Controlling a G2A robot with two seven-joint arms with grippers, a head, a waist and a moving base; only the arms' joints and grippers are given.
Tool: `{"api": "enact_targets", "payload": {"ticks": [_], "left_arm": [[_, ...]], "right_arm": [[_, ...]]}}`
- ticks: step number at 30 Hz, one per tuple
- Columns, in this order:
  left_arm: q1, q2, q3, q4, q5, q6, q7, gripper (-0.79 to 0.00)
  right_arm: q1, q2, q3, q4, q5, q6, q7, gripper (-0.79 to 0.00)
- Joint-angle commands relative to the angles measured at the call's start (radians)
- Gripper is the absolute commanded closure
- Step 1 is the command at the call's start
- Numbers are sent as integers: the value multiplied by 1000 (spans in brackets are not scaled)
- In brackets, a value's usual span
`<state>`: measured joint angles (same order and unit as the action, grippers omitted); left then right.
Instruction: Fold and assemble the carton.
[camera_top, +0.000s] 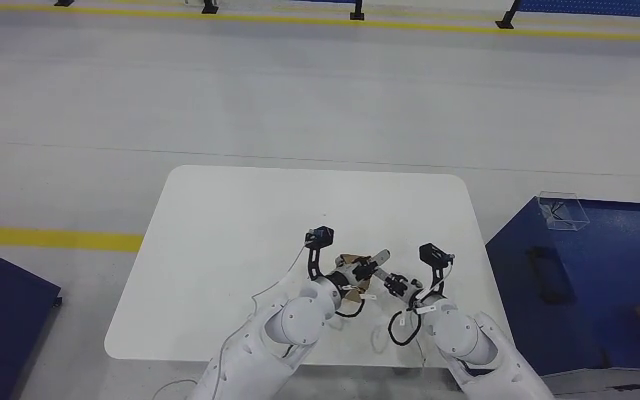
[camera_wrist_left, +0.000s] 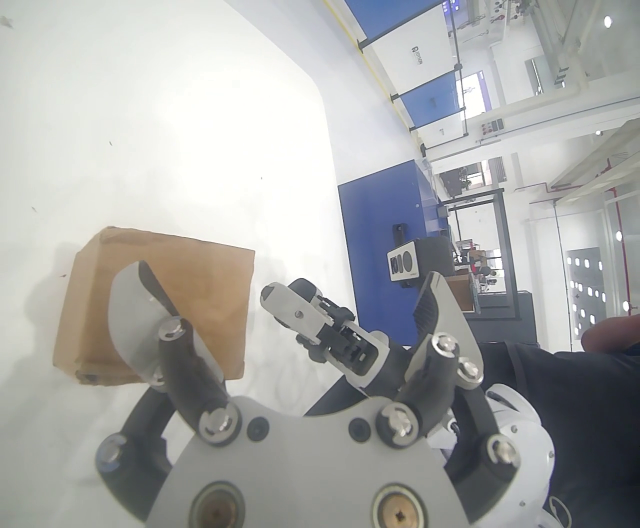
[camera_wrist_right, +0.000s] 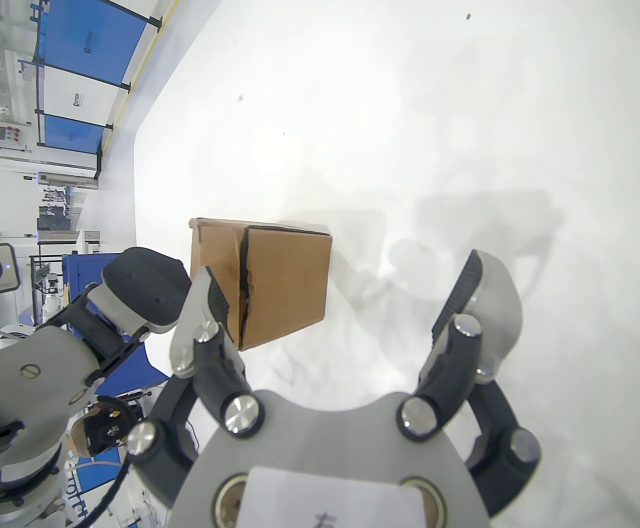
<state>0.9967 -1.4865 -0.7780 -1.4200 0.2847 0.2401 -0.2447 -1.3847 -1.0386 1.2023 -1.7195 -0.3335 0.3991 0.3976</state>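
Carton (camera_wrist_right: 280, 280) sits on the desk (camera_top: 250, 220) near its front edge, just beside both hands; left hand (camera_wrist_left: 285, 275) spread, holding nothing; right hand (camera_wrist_right: 340, 265) likewise spread and empty. Carton judged light, thin-walled, easily dented (one seam gapes dark along a corner); best pinched gently across two opposite flat faces, away from that seam.

Left tool (camera_wrist_left: 285, 277) spread wide, right tool (camera_wrist_right: 341, 267) spread wide, both close together
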Motion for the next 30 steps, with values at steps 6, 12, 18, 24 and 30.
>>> {"api": "enact_targets", "payload": {"ticks": [6, 12, 18, 24, 30], "left_arm": [[1, -8, 0, 0, 10, 0, -2, -785], [2, -13, -3, -6, 24, 11, -9, -785], [0, -21, 0, 4, 32, 15, -16, -785], [-9, -30, 3, 19, 35, 22, -23, -785], [-15, -37, 4, 34, 41, 29, -30, -785]], "right_arm": [[9, -8, -26, 11, -34, 1, 5, -785], [25, -16, -38, 24, -43, 3, 5, -785], [32, -23, -49, 32, -49, -5, 11, -785], [51, -32, -66, 63, -59, -1, 13, -785], [63, -39, -68, 81, -57, -2, 19, -785]]}}
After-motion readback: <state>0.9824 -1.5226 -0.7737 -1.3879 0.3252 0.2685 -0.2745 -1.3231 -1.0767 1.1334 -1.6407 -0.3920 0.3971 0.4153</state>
